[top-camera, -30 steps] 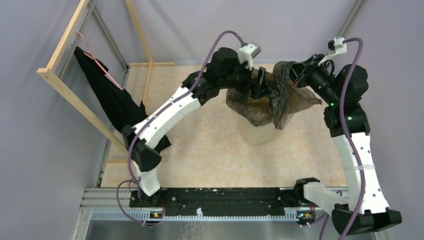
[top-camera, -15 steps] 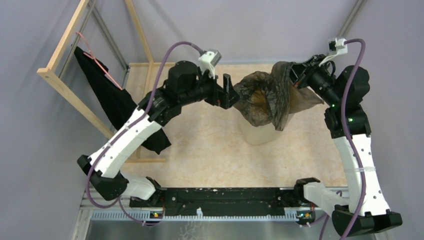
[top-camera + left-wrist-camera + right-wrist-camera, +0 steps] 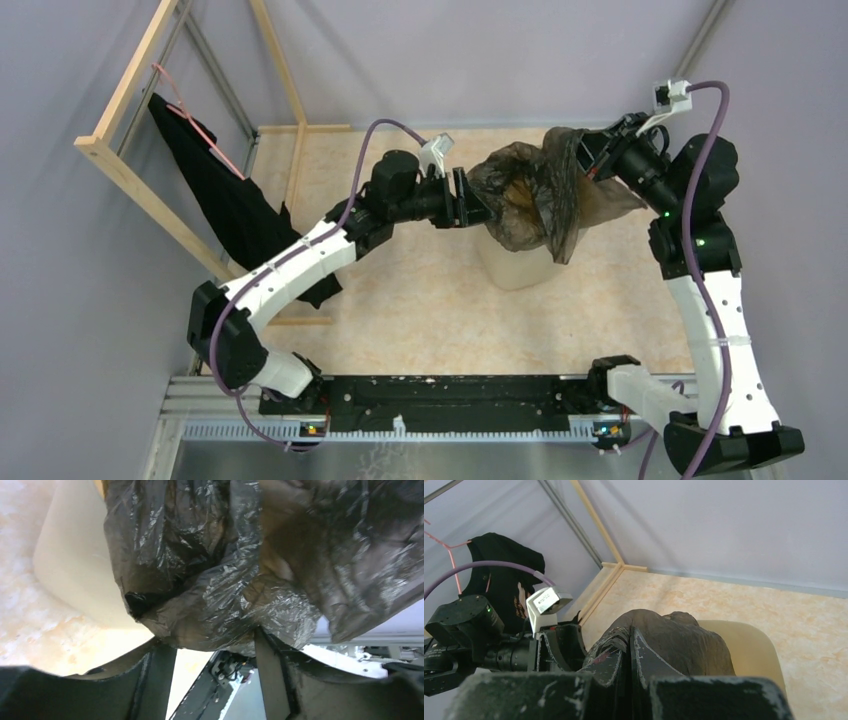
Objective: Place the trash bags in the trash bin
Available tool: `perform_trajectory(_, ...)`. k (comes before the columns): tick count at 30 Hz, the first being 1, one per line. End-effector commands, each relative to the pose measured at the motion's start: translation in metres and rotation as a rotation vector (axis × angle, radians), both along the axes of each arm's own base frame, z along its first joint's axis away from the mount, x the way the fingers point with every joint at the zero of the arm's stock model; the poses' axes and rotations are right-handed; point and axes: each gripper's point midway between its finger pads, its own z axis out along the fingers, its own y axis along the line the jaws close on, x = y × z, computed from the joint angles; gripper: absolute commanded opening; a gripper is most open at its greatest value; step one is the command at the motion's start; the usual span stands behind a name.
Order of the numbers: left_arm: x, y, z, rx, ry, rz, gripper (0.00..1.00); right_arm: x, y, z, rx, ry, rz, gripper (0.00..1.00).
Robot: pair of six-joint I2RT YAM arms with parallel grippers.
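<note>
The trash bag, thin wrinkly dark brown film, hangs bunched over the cream trash bin. My right gripper is shut on the bag's upper right edge and holds it up; the right wrist view shows the film pinched between its closed fingers, with the bag draped over the bin rim. My left gripper is at the bag's left side. In the left wrist view its jaws stand apart, with the bag's lower fold lying at the fingertips beside the bin wall.
A matte black cloth hangs on a pink hanger from the wooden frame at the left. The same cloth also shows in the right wrist view. Grey walls enclose the beige tabletop.
My left gripper pulled back left out of the bag's mouth, then moved in against the bag's left edge with its jaws narrowing. The right gripper held still with the bag.
</note>
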Motion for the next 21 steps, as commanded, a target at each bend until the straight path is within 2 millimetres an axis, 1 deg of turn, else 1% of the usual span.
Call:
perform_trajectory(1,0.002,-0.009,0.058,-0.159,-0.133,-0.022,0.58,-0.014,-0.002,0.015,0.005,-0.061,0.003,0.00)
perform_trajectory(2,0.002,-0.010,0.068,-0.185,-0.172,-0.032,0.54,-0.014,-0.002,0.015,0.002,-0.062,0.001,0.00)
perform_trajectory(4,0.003,-0.015,0.080,-0.188,-0.213,-0.061,0.43,-0.013,-0.003,0.013,-0.001,-0.057,-0.001,0.00)
perform_trajectory(5,0.005,-0.018,0.082,-0.171,-0.229,-0.071,0.36,-0.013,-0.002,0.012,-0.001,-0.055,0.001,0.00)
perform_trajectory(6,0.008,-0.022,0.084,-0.155,-0.235,-0.077,0.32,-0.013,-0.002,0.012,0.000,-0.055,0.003,0.00)
perform_trajectory(9,0.013,-0.038,0.087,-0.138,-0.247,-0.111,0.29,-0.014,0.000,0.012,0.010,-0.054,0.018,0.00)
perform_trajectory(10,0.016,-0.045,0.083,-0.128,-0.238,-0.120,0.28,-0.014,0.001,0.011,0.015,-0.052,0.022,0.00)
perform_trajectory(12,0.023,-0.058,0.067,-0.102,-0.205,-0.132,0.25,-0.014,0.004,0.010,0.029,-0.046,0.041,0.00)
perform_trajectory(14,0.030,-0.066,0.051,-0.079,-0.175,-0.130,0.20,-0.014,0.009,0.004,0.045,-0.031,0.072,0.00)
perform_trajectory(18,0.051,-0.069,0.005,0.043,-0.146,-0.080,0.18,-0.014,0.018,-0.008,0.083,0.005,0.124,0.00)
perform_trajectory(21,0.063,-0.070,-0.032,0.166,-0.101,-0.078,0.11,-0.012,0.020,-0.018,0.099,0.031,0.134,0.00)
